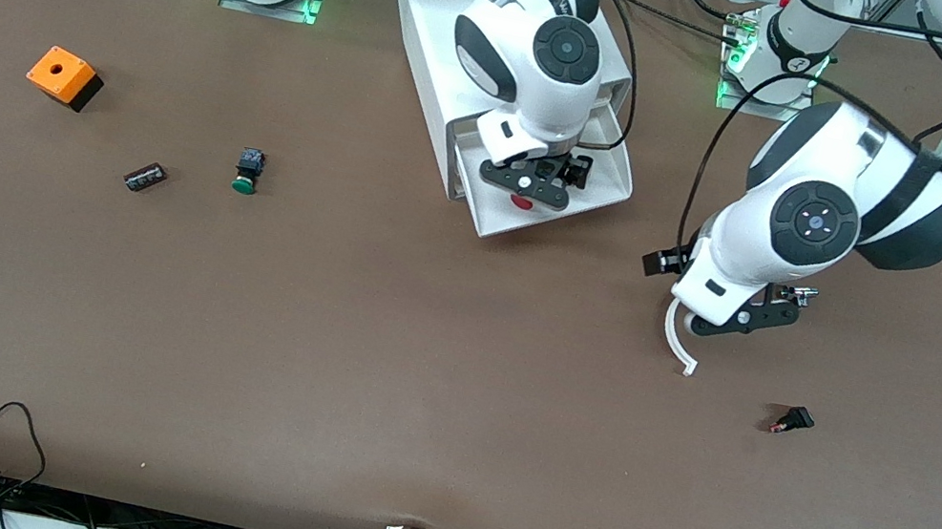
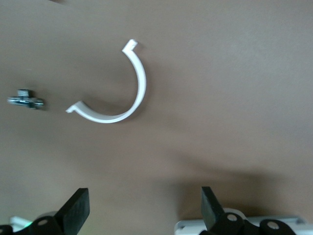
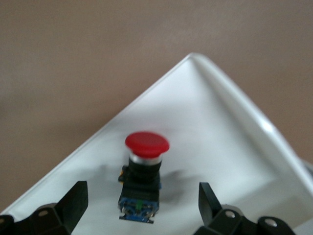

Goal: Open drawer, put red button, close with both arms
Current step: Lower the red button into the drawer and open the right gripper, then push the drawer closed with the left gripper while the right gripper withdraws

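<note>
Small black connector with a red tip (image 1: pixel 791 421) lies nearest the front camera, toward the left arm's end of the table. Just farther from the camera, a curved white plastic clip (image 1: pixel 678 340) lies on the brown tabletop (image 1: pixel 410 390).

Left gripper (image 1: pixel 743 317) hovers over that clip, fingers (image 2: pixel 73 208) spread wide, holding nothing. This arm is moving.

Farther still, the shallow white plastic tray drawer (image 1: pixel 606 187) stands pulled out of the large white box cabinet (image 1: pixel 437 16). The red mushroom-capped push button on a black body (image 3: pixel 144 171) lies in the tray near its front corner. Right gripper (image 1: pixel 534 184) hangs over it, fingers (image 3: pixel 73 203) apart on either side, touching nothing.

Step in hand, as judged: clear the right gripper. Lift straight up so no finger clips the cap. Then bring both grippers to the drawer front and push evenly, square to the cabinet, slowly, or the tray may skew and jam.
</note>
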